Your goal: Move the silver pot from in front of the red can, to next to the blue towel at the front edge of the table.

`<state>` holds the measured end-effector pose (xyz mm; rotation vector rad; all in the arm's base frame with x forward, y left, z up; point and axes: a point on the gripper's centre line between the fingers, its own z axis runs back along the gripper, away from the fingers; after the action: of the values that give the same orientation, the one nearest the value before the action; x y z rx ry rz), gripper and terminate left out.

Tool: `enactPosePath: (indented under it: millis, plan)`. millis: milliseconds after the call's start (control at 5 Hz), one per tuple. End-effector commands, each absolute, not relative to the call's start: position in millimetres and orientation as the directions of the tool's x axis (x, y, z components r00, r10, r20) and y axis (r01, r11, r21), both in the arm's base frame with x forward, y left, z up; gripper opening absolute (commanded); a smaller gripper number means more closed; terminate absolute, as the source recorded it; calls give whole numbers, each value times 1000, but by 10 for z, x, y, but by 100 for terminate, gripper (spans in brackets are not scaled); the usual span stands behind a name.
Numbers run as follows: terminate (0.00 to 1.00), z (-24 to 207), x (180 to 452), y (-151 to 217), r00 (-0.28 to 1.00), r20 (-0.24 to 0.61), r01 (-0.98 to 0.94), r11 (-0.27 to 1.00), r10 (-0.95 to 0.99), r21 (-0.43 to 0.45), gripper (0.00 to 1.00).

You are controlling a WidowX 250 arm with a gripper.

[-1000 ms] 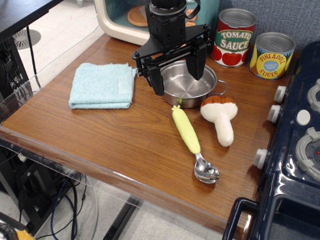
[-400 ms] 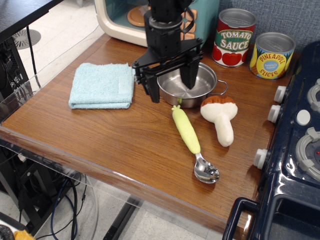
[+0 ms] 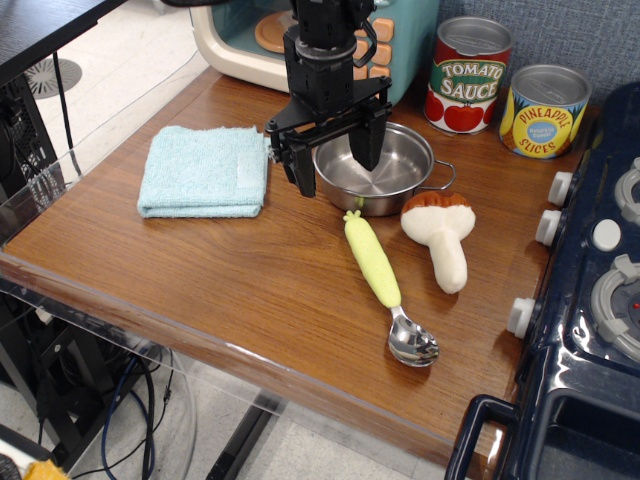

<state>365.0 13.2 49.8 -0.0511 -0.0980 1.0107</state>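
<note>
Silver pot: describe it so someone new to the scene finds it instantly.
On the wooden table, look just right of the blue towel, under the black gripper. The silver pot sits there, a shallow round shiny steel bowl with a wire loop handle, and one of the fingers hovers above it. Unlike the labelled red can behind it, it is open-topped and bare metal.

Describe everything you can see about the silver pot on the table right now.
The silver pot is a shallow, round, shiny steel pan, upright on the wooden table, with a small wire loop handle on its right. It looks empty. It sits in front of the red can, right of the blue towel. The open pincer hovers above its left rim, neither finger inside. The toy mushroom and the spoon lie close by its front.
</note>
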Motion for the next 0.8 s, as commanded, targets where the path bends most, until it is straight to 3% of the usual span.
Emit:
enactPosePath:
  millis: [0,200,600]
  plan:
    - [0,404,3853,185,533,68,-842,537,843,-56,100]
    - [0,313,3867,61,572,65,-816,575,817,-49,0]
    - [0,337,3803,42,579,57,-811,581,813,-62,0]
